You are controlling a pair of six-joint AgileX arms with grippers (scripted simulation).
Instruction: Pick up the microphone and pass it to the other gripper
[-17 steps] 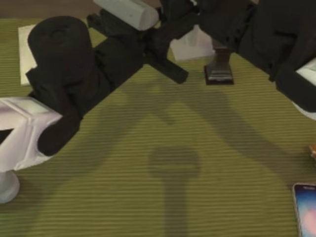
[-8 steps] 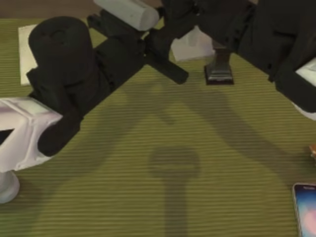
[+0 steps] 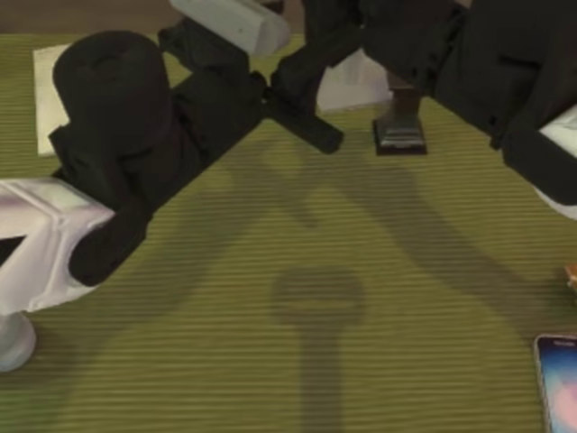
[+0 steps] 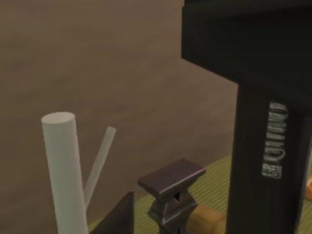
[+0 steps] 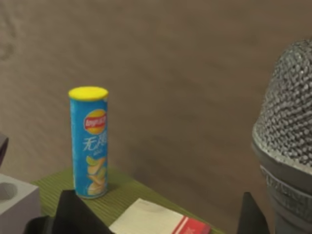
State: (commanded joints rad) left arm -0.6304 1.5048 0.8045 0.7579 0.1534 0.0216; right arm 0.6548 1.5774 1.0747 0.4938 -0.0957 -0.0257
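Currently the mic (image 5: 287,141) is up off the table at the far edge's middle, between both arms. It has a round silver mesh head and a black handle (image 4: 263,161) with a silver logo. Right gripper (image 5: 161,217) has its jaws apart, with the head just beside it. Left gripper (image 3: 257,95) is close by; can't tell its grip state.

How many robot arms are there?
2. The left arm reaches from the table's left side toward the far middle. The right arm comes in from the right. They meet at the far edge, where the microphone is.
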